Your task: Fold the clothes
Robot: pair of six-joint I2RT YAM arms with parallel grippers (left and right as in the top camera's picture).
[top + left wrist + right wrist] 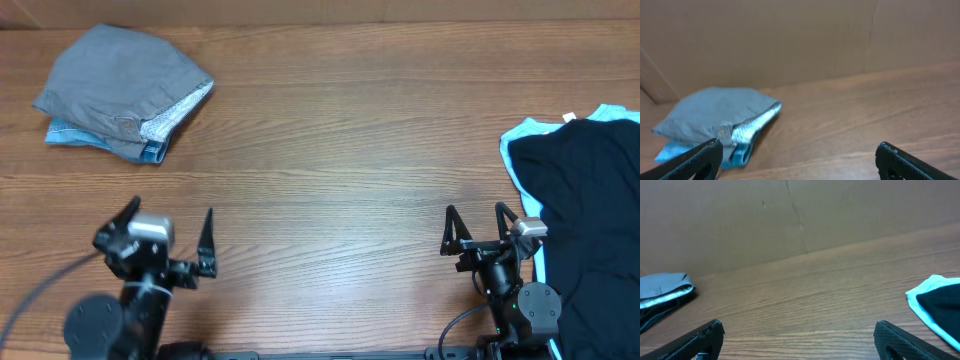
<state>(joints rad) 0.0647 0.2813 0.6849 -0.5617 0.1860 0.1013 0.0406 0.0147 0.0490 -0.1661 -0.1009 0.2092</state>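
The clothes lie in two lots. A folded stack of grey trousers [120, 80] [715, 110] on light-blue denim shorts [70, 133] [742, 152] sits at the table's far left. At the right edge a black garment [590, 210] [946, 307] is spread over a pale-blue one [520, 135] [925, 295]. My left gripper [172, 212] [799, 150] stands open near the front left, empty, well short of the grey stack. My right gripper [475, 212] [799, 327] is open and empty, just left of the black garment. The grey stack [665, 286] also shows far left in the right wrist view.
A wooden table [340, 150] stretches bare between the two lots. A brown cardboard wall [790, 40] [790, 215] runs along the table's far edge.
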